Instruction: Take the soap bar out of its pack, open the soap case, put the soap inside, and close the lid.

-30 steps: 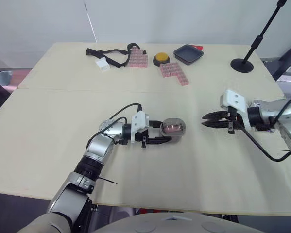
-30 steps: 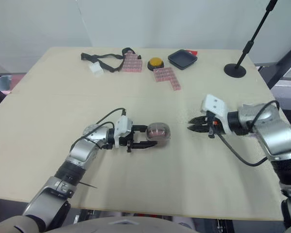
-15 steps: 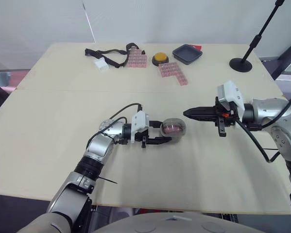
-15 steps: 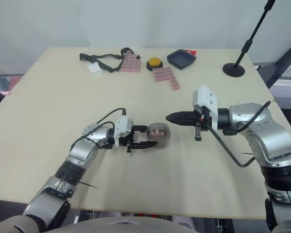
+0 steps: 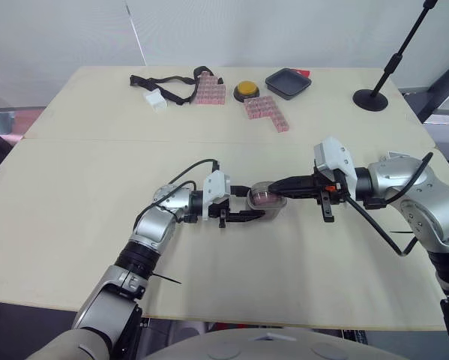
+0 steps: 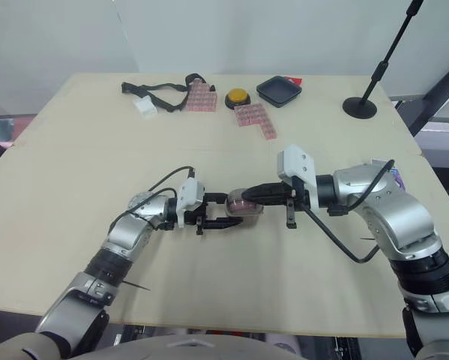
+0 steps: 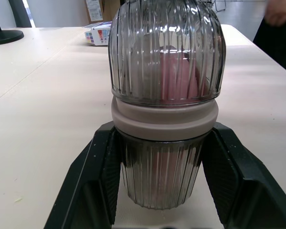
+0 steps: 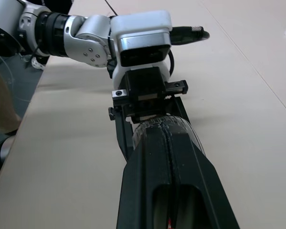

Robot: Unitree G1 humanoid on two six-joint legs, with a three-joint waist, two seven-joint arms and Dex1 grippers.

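Two grippers meet at the soap case (image 5: 267,196), which sits near the middle of the pale worktop (image 5: 74,195). The left gripper (image 5: 258,206) is clamped on the case, one black finger (image 7: 92,176) pressed against each side of its lower half. The case is ribbed clear plastic with a taupe band around its middle, and its domed lid sits down on that band. A pink soap bar (image 7: 174,76) shows through the ribs, inside the case. The right gripper (image 5: 271,187) reaches in from the opposite side with its two fingers pressed flat together, a thin seam between them, and their tips lie on top of the lid; it grasps nothing. Along the far edge of the worktop, well apart from both arms, lie a black strap (image 5: 168,79), a small white box (image 5: 158,100) just beside it, two pink blocks (image 5: 211,91) (image 5: 267,112), a yellow button (image 5: 247,91) between them and a black tray (image 5: 290,82). The round base of a black stand (image 5: 371,99) rests near the far right corner. The left wrist view shows a small printed carton (image 7: 99,34) on the worktop beyond the case; what is printed on it cannot be read.
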